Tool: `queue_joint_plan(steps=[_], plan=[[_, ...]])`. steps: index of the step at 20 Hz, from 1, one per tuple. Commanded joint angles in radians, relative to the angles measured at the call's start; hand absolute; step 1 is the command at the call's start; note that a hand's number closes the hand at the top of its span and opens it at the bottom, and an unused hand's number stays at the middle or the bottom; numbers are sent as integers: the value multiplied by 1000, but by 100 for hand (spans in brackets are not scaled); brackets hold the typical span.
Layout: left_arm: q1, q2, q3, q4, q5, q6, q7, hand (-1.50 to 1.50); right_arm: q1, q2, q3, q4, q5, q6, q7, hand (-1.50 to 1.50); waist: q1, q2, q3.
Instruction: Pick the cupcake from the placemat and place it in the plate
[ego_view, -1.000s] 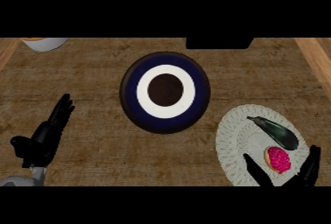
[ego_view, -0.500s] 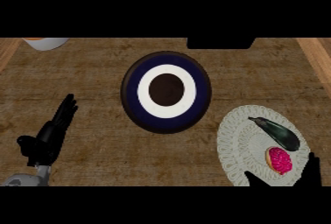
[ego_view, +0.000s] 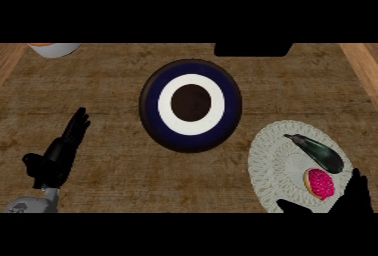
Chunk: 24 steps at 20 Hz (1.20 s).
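A cupcake with pink frosting (ego_view: 320, 183) lies on a pale round placemat (ego_view: 277, 165) at the lower right, beside a dark eggplant (ego_view: 316, 152). The plate (ego_view: 191, 105), dark blue with a white ring and a brown centre, sits in the middle of the counter. My right hand (ego_view: 354, 197) shows at the lower right edge, fingers straight on the cupcake's right side and thumb out to its lower left; nothing is held. My left hand (ego_view: 59, 155) rests open at the lower left, fingers up.
A white and orange bowl (ego_view: 53, 48) is cut off at the top left. A black object (ego_view: 251, 49) sits at the top edge, right of centre. Wooden edges run along the left and right sides of the counter.
My right hand has sunk toward the view's lower edge, away from the cupcake. The whole scene has shifted slightly as the view moved; the left hand kept its pose.
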<state>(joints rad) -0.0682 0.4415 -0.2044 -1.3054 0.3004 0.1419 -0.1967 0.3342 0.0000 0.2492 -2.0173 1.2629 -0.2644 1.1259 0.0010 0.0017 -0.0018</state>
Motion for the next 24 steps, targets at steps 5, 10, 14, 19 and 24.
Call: queue_joint_plan(steps=[5,10,14,19,24], plan=[[32,-19,18,-50,-24,-13,22,0,-54,0,-60,-31,-82,171,128,-150,0,-2,2],[12,-42,36,-29,-55,-9,28,0,-130,0,-94,178,-79,73,109,-150,1,-1,2],[9,-48,49,-58,-69,-6,67,0,-153,0,-114,190,-72,101,129,-150,2,-2,2],[-61,-38,101,-20,-61,-49,99,0,-131,0,-192,232,-117,75,26,-150,-5,-2,2],[-30,-59,117,-20,-90,-86,77,0,-213,0,-223,434,-195,23,-138,150,1,-1,2]])
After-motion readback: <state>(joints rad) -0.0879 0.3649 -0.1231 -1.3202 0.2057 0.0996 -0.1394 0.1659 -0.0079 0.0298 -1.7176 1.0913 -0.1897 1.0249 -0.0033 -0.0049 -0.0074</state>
